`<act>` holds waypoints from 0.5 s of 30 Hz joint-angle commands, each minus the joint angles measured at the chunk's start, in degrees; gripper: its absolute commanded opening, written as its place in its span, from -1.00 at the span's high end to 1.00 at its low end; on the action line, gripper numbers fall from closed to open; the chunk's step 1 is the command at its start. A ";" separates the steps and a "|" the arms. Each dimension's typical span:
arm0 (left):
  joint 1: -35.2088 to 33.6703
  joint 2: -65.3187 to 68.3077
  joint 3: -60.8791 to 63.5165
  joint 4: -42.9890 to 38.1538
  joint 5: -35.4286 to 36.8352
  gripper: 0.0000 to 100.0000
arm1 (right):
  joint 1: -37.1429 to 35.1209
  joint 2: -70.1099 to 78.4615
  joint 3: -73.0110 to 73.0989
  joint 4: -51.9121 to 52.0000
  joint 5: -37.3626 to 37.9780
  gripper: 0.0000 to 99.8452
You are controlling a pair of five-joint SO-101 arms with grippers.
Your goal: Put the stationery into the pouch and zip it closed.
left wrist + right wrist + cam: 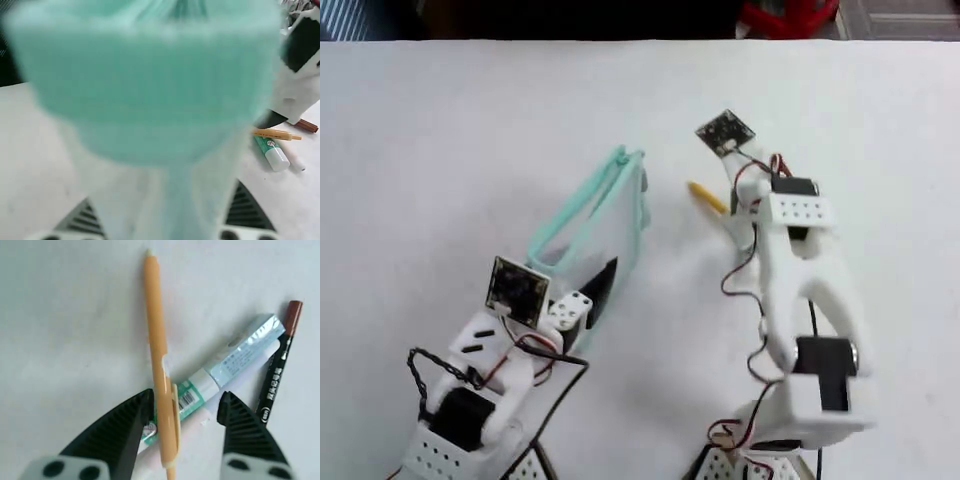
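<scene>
Right end effector spread astride orange pen; left end effector at pouch, state unclear.

Teal pouch up close, orange pen beside green-white tube.

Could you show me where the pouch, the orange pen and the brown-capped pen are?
pouch (610,225), high view, on its clear side wall.
orange pen (159,360), right wrist view, mid barrel.
brown-capped pen (276,367), right wrist view, black barrel.
</scene>
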 commanded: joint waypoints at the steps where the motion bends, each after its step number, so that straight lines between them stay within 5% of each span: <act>1: -0.31 -0.75 -2.11 0.53 0.53 0.61 | -1.71 5.32 -7.74 1.71 0.53 0.59; 9: -0.31 -0.75 -2.11 0.53 0.44 0.61 | -0.84 13.32 -13.10 2.59 0.53 0.60; 15: -0.31 -0.75 -2.02 0.53 0.44 0.61 | -0.57 17.10 -13.45 -1.80 0.62 0.83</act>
